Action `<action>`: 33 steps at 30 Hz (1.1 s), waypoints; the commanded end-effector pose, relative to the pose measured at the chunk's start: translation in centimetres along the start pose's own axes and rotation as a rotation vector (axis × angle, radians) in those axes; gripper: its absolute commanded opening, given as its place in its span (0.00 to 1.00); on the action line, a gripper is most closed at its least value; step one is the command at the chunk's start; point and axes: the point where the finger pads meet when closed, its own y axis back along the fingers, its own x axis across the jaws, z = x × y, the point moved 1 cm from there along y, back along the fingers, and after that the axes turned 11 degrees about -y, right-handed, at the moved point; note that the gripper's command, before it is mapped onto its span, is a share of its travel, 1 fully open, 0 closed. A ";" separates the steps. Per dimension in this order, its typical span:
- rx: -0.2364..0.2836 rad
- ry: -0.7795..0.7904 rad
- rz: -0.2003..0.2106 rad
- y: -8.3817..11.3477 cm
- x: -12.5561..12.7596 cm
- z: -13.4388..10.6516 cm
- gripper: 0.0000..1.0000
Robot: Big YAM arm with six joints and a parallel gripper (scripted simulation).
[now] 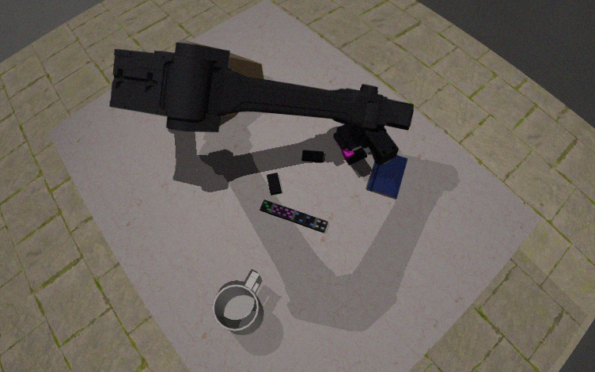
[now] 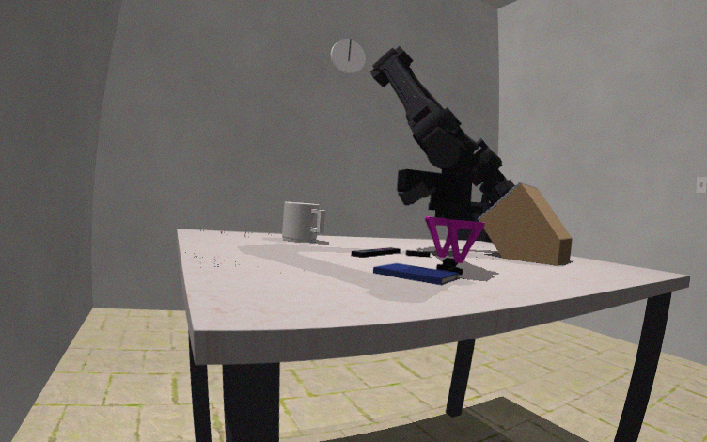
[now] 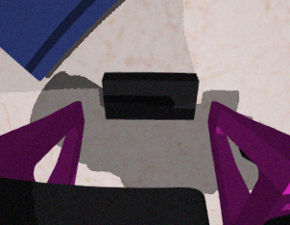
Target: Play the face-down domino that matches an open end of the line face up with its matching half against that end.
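The face-up line of dominoes (image 1: 293, 216) (image 2: 375, 251) lies flat near the table's middle, with coloured pips. Three black dominoes lie behind it: one (image 1: 274, 183) face-down close to the line, one (image 1: 312, 156) (image 2: 417, 253) face-down farther back, and one (image 1: 358, 158) (image 2: 448, 267) (image 3: 151, 96) beside the blue book. My gripper (image 1: 350, 153) (image 2: 452, 256) (image 3: 146, 111) is open. Its magenta fingers hang low over that third domino, one on each side of it and apart from it. The domino stands on its long edge on the table (image 1: 129, 184) (image 2: 290, 307) (image 3: 252, 27).
A blue book (image 1: 388, 176) (image 2: 414, 273) (image 3: 66, 8) lies flat right beside the straddled domino. A tan wooden block (image 2: 529, 225) stands by the arm's base. A grey mug (image 1: 237, 307) (image 2: 301, 221) stands near the far edge from the base.
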 end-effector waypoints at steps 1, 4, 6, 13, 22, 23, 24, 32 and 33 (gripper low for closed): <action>-0.005 -0.002 0.005 0.1 0.1 0.1 0.73; -0.004 -0.003 0.003 -0.1 -0.1 0.1 0.73; -0.004 -0.003 0.002 -0.2 -0.2 0.1 0.73; -0.004 -0.004 0.001 -0.3 -0.3 0.0 0.73; -0.003 -0.004 0.001 -0.2 -0.2 0.0 0.73; -0.003 -0.004 0.000 -0.2 -0.3 0.0 0.73; -0.002 -0.004 -0.001 -0.3 -0.4 0.0 0.73; -0.002 -0.004 -0.002 -0.4 -0.4 -0.1 0.73; -0.001 0.002 0.001 0.1 -0.1 -0.1 0.73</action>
